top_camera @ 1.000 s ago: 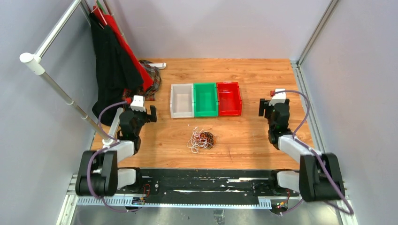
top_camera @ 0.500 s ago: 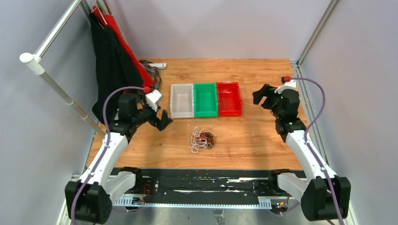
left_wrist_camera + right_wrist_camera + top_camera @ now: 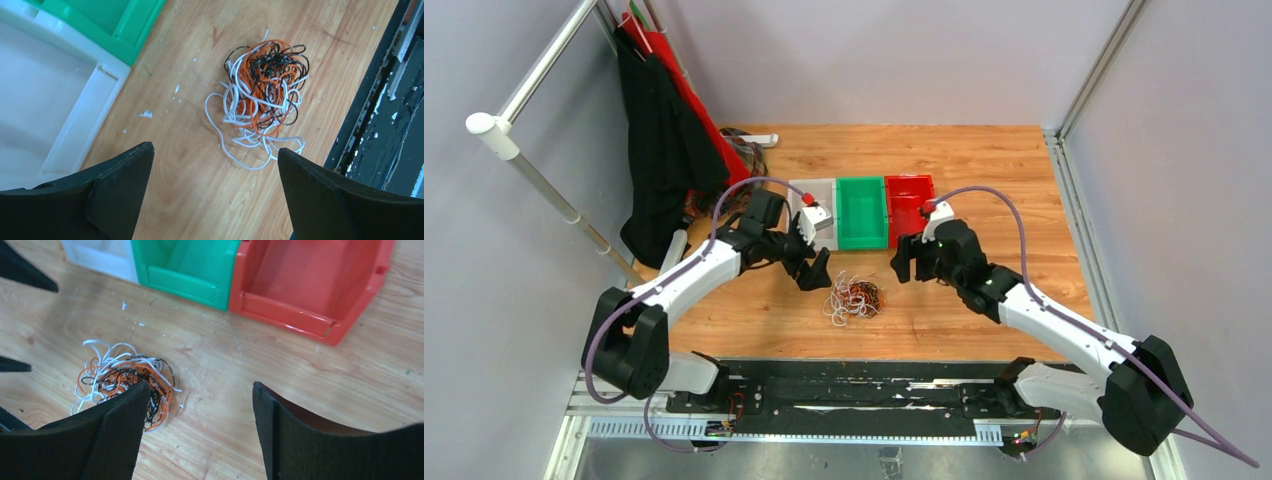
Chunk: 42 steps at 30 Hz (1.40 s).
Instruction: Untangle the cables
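evidently the cables (image 3: 262,95) were not yet touched: they lay as one loose bunch of white, black and orange strands on the wooden table (image 3: 984,170), between the two grippers. the left gripper (image 3: 816,272) hung above the wood with its jaws spread wide and nothing in them; the bunch was just ahead of it, nearer to one finger than to the other. the right gripper (image 3: 911,268) was also wide open and empty, and the bunch lay low beside it, partly hidden behind one of its fingers (image 3: 115,435).

i think the arms stood on opposite sides so that each could take a different strand and pull apart. beyond both grippers stood a white bin (image 3: 95,107), a green bin (image 3: 185,280) and a red bin (image 3: 285,310), touching in a row and empty as far as could be seen, perhaps one for each colour.

no brand, label or writing could be read anywhere.
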Motion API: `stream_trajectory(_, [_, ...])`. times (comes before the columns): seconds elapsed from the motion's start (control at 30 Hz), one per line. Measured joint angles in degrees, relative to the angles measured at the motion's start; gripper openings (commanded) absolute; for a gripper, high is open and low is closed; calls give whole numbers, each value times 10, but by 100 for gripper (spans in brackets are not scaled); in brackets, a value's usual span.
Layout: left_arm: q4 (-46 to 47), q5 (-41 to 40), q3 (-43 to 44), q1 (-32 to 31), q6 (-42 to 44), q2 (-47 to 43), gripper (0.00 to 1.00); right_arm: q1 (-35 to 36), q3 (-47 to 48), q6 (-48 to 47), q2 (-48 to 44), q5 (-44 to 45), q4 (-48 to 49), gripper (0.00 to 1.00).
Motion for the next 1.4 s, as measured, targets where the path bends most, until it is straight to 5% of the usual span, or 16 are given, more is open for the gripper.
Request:
stream_trajectory(0.27, [16,5,38,-38,-6,73,82,61,-17,-10,-4,17,9,72])
stream_trajectory(0.57, [23,17,64,-51,-16,127,20,64,-48,-10,-49,5,11,73])
stream_trajectory(0.7, [28,16,68,-52,-25,125,11,64,-49,-10,-51,-13,31,73])
stream_trajectory(1.1, [11,28,68,-53,-48,61,4,89,-55,-12,-20,-45,104,76])
stream_trajectory(1.23, [14,24,59,-53,-52,51,18,105,-56,-12,-14,-46,121,78])
stream_trajectory(1.4, [32,6,18,-53,-53,51,56,122,-64,-12,-13,-43,135,78])
